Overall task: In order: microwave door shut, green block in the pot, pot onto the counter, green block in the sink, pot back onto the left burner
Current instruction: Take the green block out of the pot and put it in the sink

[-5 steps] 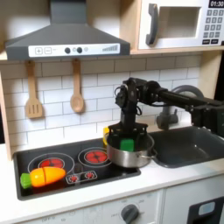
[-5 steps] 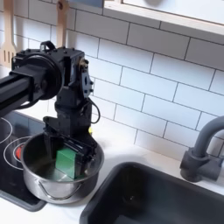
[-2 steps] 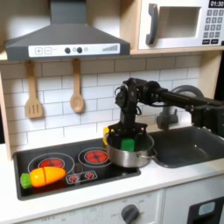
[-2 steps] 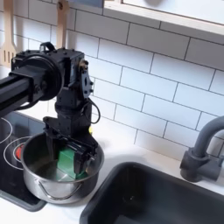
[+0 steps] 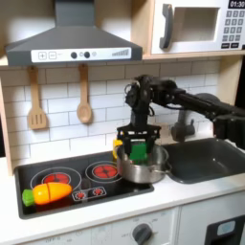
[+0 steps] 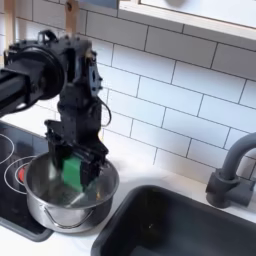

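Gripper (image 6: 72, 168) clamped on the green block (image 6: 73, 171), held inside the pot (image 6: 68, 198), lifted clear of its floor. Pot sits at the cooktop's right edge, next to the sink (image 5: 206, 161) in the first exterior view. Microwave door (image 5: 189, 27) closed; display digits at its right read "01:30", roughly.

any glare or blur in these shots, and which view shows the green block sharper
In the first exterior view the image is soft and low in detail, with glare on the pot rim and the glossy cooktop; the green block is a small smudge between the gripper fingers. In the second exterior view the block is larger and clearer, and the pot wall shows bright reflections.
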You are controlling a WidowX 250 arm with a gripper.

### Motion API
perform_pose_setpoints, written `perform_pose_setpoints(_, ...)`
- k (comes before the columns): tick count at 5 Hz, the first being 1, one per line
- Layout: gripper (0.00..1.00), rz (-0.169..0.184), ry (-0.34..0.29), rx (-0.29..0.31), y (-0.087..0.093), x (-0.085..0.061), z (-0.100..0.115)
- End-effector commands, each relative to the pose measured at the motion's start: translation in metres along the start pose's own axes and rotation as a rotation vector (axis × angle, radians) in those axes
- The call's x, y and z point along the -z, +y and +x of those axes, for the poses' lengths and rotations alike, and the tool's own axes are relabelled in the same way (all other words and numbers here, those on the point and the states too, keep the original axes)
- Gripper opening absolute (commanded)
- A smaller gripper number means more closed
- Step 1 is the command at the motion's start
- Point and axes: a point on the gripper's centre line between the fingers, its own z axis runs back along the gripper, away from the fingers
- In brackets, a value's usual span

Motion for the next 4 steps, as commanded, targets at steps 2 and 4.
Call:
perform_pose_setpoints(2, 0.00, -0.065, -0.019, 0.087, -0.030, -0.035, 0.009)
perform_pose_setpoints(4, 0.00, -0.132, -0.041, 0.201, -0.081, -0.044, 0.012)
